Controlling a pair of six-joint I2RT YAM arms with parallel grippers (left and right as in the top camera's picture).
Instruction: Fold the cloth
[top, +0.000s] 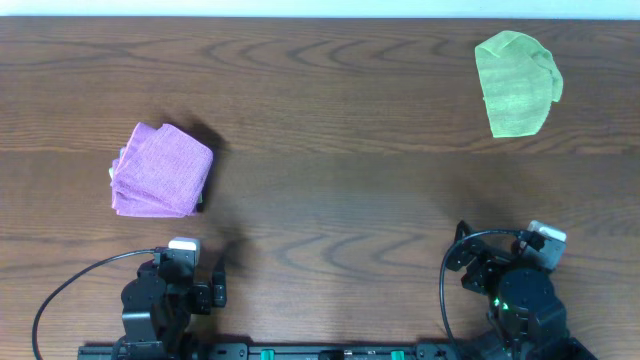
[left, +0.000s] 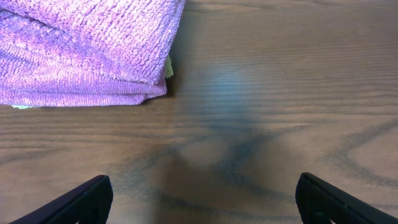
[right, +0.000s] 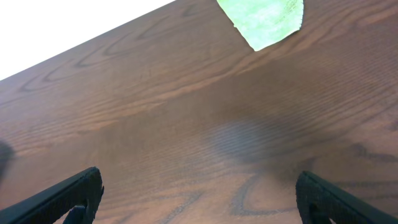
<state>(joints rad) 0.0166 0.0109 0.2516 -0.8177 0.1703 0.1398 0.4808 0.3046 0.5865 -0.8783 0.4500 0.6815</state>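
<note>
The cloth is found on the left half of the desk, lying as a compact, roughly square bundle rather than as a flat sheet. In the left wrist view at least 2 thick layers are seen stacked, with a rounded fold along the near edge and a corner turned toward the camera. From this the folding is judged to be largely or wholly done, though the far side is not shown closely. Its surface is a fuzzy, looped pinkish-purple pile with no pattern, and in the overhead view the layered edges on its left side are seen slightly fanned. A pale yellowish sliver is glimpsed at the bundle's near corner; what it is cannot be told. The left claw is held wide with nothing between its fingers, near the cloth but apart from it, over bare wood. This placement is judged to suit either a drawing back or a fresh approach. The right claw is likewise spread wide and empty, placed well apart from the cloth on the right side of the desk. A lime-green cloth lies toward the far right corner, well away from both claws, and is judged to play no part.
</note>
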